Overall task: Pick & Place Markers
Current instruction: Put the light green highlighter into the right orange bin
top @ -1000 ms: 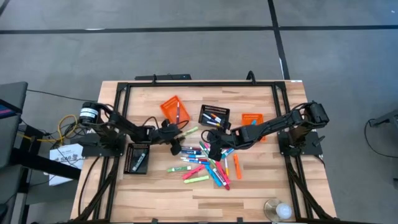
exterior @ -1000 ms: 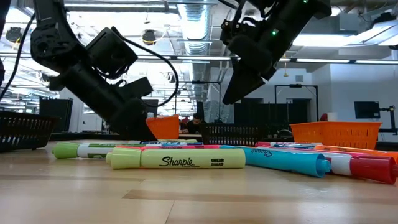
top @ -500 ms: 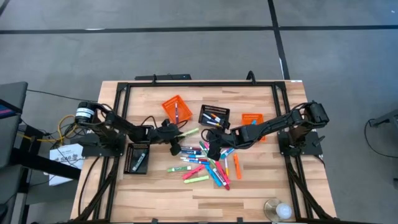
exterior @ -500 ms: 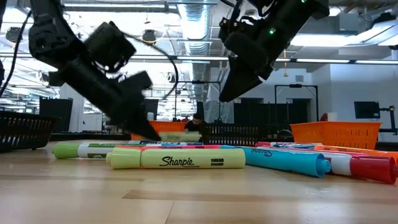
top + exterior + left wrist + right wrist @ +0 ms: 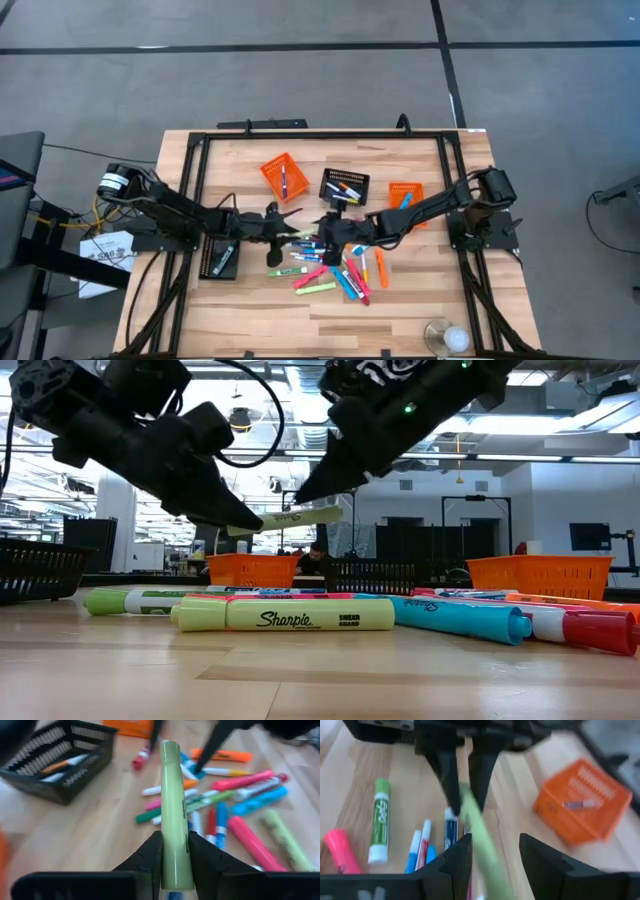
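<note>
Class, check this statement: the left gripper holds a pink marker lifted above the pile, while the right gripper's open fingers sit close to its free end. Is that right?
Not quite: the colour is wrong. The marker clamped in the left gripper is pale green, as the left wrist view shows. The rest holds: it is lifted above the pile, and the right gripper sits open around its free end.

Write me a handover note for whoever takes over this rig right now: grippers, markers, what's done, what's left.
Left gripper: shut on a light green marker, held above the table.
Right gripper: open, facing the left gripper, fingers either side of that marker's free end; looks like a handover, not yet gripped.
Done: a few markers sit in the baskets: orange basket, black basket, small orange basket, left black basket.
Left: the marker pile mid-table remains to sort.
</note>
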`<action>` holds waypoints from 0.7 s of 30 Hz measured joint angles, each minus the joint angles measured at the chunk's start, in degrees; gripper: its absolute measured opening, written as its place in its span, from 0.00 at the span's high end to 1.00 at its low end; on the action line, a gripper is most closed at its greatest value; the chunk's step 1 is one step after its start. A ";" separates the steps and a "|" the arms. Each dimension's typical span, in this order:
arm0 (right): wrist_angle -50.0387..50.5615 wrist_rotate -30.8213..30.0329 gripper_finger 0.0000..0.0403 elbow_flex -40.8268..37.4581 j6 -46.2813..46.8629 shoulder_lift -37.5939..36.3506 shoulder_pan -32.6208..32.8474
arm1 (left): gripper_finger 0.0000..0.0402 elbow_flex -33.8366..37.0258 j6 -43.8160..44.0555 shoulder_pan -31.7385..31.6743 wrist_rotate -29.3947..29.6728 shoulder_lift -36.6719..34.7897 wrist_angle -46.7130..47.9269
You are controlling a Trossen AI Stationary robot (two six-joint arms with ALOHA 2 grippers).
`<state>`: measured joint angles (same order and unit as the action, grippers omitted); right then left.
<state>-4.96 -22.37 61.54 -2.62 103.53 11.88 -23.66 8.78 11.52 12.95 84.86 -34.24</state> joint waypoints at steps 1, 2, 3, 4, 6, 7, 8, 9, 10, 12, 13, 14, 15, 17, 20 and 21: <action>-1.96 0.02 0.61 0.00 -1.29 0.71 0.15 | 0.81 0.00 -0.01 0.15 -0.11 0.09 0.03; -3.22 0.16 0.60 0.00 -2.46 1.40 0.38 | 0.81 0.00 -0.01 0.13 -0.13 0.24 -0.03; -3.95 0.40 0.60 0.00 -3.42 2.05 0.54 | 0.81 0.02 0.00 0.09 -0.03 0.24 0.18; -4.35 1.06 0.59 0.00 -4.11 2.75 0.71 | 0.81 0.00 -0.02 0.05 0.10 0.26 0.17; -4.45 2.37 0.59 0.00 -4.93 4.11 0.85 | 0.81 0.00 -0.72 0.09 -0.05 0.26 0.06; -4.50 2.94 0.58 0.04 -4.97 4.84 0.64 | 0.81 0.04 -1.25 0.14 -0.17 0.32 0.40; -4.60 3.39 0.58 0.11 -4.97 5.58 0.44 | 0.81 0.07 -1.32 0.20 -0.20 0.33 0.62; -4.59 3.39 0.58 0.11 -4.97 6.29 0.19 | 0.81 0.07 -1.36 0.25 -0.21 0.33 0.65; -4.44 3.44 0.58 0.08 -4.95 6.98 -0.13 | 0.81 0.07 -1.44 0.25 -0.14 0.33 0.30; -4.50 3.26 0.59 -0.08 -4.95 8.08 -0.87 | 0.81 -0.02 -1.46 0.25 0.05 0.25 -0.61; -4.52 3.11 0.59 -0.10 -4.95 8.29 -1.18 | 0.81 -0.02 -1.46 0.25 0.07 0.22 -0.55; -4.79 3.08 0.60 -0.08 -4.94 8.32 -1.49 | 0.80 -0.02 -1.46 0.25 0.08 0.22 -0.27; -4.94 3.09 0.61 -0.04 -4.93 8.32 -1.66 | 0.80 -0.02 -1.46 0.25 0.08 0.22 -0.15; -4.95 3.11 0.63 -0.04 -4.94 8.32 -1.85 | 0.80 -0.02 -1.46 0.27 0.07 0.22 -0.30; -5.41 3.10 0.66 -0.04 -4.93 8.20 -1.84 | 0.80 -0.02 -1.42 0.27 0.07 0.22 -0.20; -5.80 3.10 0.68 -0.04 -4.93 8.12 -1.73 | 0.80 -0.02 -1.27 0.27 0.07 0.22 -0.21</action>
<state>-10.76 -19.27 61.49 -7.55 111.65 10.15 -23.68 7.51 11.79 13.03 85.08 -34.45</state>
